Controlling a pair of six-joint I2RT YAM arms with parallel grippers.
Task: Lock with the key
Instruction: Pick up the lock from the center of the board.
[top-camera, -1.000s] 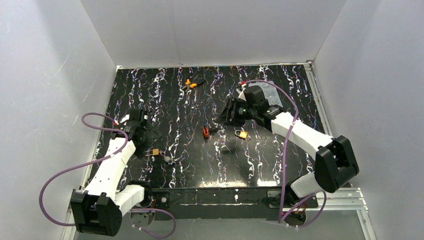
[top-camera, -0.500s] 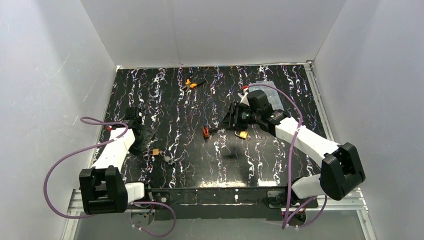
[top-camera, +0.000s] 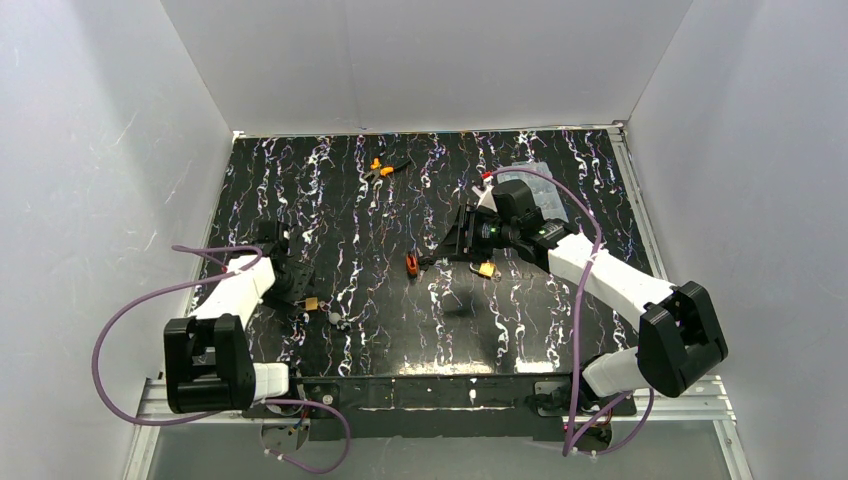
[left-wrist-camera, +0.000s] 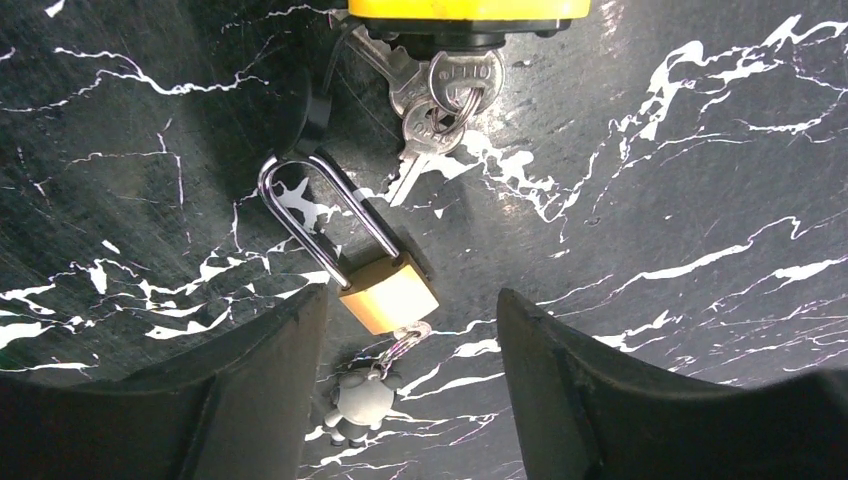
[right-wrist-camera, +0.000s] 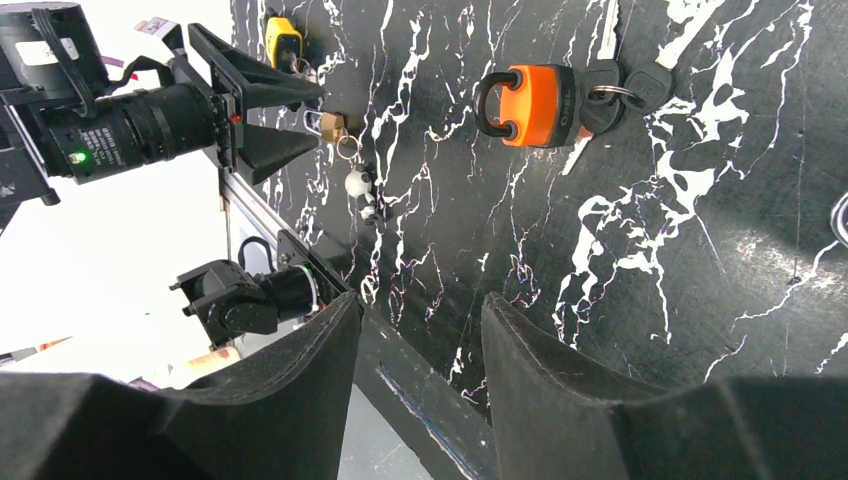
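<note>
A brass padlock (left-wrist-camera: 388, 293) with a long steel shackle lies on the black marbled table (left-wrist-camera: 700, 150). A key ring with a small grey figure charm (left-wrist-camera: 358, 403) hangs from its bottom. My left gripper (left-wrist-camera: 410, 300) is open, low over this padlock, one finger on each side. In the top view the padlock (top-camera: 312, 302) lies just right of the left gripper (top-camera: 297, 285). A yellow padlock (left-wrist-camera: 465, 10) with silver keys (left-wrist-camera: 440, 95) lies just beyond. My right gripper (top-camera: 435, 257) is open and empty, near an orange padlock (right-wrist-camera: 530, 105) with black-headed keys (right-wrist-camera: 625, 85).
Another small yellow padlock (top-camera: 486, 269) lies right of the right gripper. Orange-handled pliers (top-camera: 380, 168) and a clear plastic bag (top-camera: 535, 175) lie at the back. White walls enclose the table on three sides. The table's near edge rail (right-wrist-camera: 420, 390) shows in the right wrist view.
My left arm has swung its elbow forward while its gripper stayed by the brass padlock. My right gripper has tilted down and shifted slightly toward the orange padlock.
</note>
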